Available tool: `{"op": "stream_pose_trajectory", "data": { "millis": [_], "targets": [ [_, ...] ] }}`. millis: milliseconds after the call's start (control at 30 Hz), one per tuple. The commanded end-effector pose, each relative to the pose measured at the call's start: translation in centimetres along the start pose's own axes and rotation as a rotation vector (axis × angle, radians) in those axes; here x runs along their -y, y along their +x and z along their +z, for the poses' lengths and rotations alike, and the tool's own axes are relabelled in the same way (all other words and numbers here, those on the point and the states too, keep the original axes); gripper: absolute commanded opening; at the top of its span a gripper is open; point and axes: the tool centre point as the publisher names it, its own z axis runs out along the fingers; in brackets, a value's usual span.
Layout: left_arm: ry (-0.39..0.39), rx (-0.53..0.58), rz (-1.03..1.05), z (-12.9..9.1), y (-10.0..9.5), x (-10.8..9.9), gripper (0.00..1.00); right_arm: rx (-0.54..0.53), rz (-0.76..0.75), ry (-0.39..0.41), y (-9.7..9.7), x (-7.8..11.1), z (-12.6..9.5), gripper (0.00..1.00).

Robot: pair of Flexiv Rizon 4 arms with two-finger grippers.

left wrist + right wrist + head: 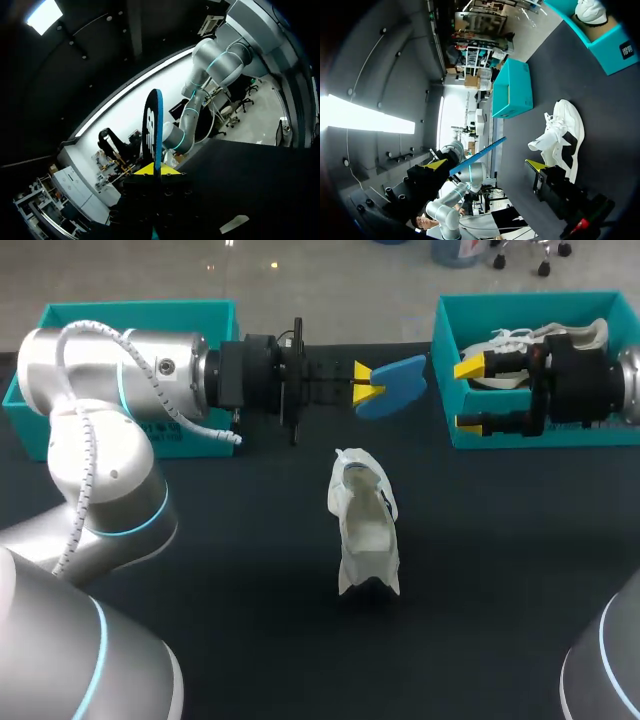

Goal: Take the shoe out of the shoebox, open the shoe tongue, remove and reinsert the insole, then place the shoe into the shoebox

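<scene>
Upper centre, the left gripper (367, 383) pinches the blue insole (397, 385) aloft, seemingly ready for reinsertion. The shoe (365, 525) lies mid-frame. Upper right, the right gripper (469, 395) gapes empty at the shoebox (455, 432).

White cloth shoe (365, 530), smooth blue insole (395, 385), matt dark tbl (500, 570).

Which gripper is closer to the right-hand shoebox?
Right. The right gripper is open over that shoebox; the left gripper, holding the insole, sits just outside its left wall.
</scene>
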Motion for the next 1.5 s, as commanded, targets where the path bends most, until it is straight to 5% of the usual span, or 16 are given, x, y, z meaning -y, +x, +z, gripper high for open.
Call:
{"op": "stream_pose_trajectory", "data": {
  "millis": [33,167,367,733,900,1167,1500],
  "targets": [
    [0.02,0.049,0.241,0.1,0.6,-0.1,0.0,0.002,0.0,-0.001,0.0,0.0,0.1,1.0],
    [0.018,-0.112,0.595,-0.7,1.0,-1.4,0.0,0.002,0.0,-0.001,0.0,0.0,0.1,1.0],
    [0.047,-0.245,0.815,-1.3,1.2,-2.4,0.0,0.002,0.0,-0.001,0.0,0.0,0.1,1.0],
    [0.024,-0.364,0.925,-1.0,1.2,-4.4,0.0,0.01,-0.008,-0.002,0.2,0.0,0.1,1.0],
    [-0.002,-0.345,0.911,-0.1,1.3,-5.4,0.0,0.091,0.012,-0.034,0.5,-0.3,0.5,1.0],
    [-0.007,-0.304,0.919,1.8,1.2,-6.4,0.0,0.027,0.031,-0.033,1.2,-0.8,1.8,1.0],
    [0.002,-0.257,0.933,3.6,1.2,-6.8,0.0,-0.012,0.037,-0.029,1.7,-1.1,3.1,0.49]
  ]
}}
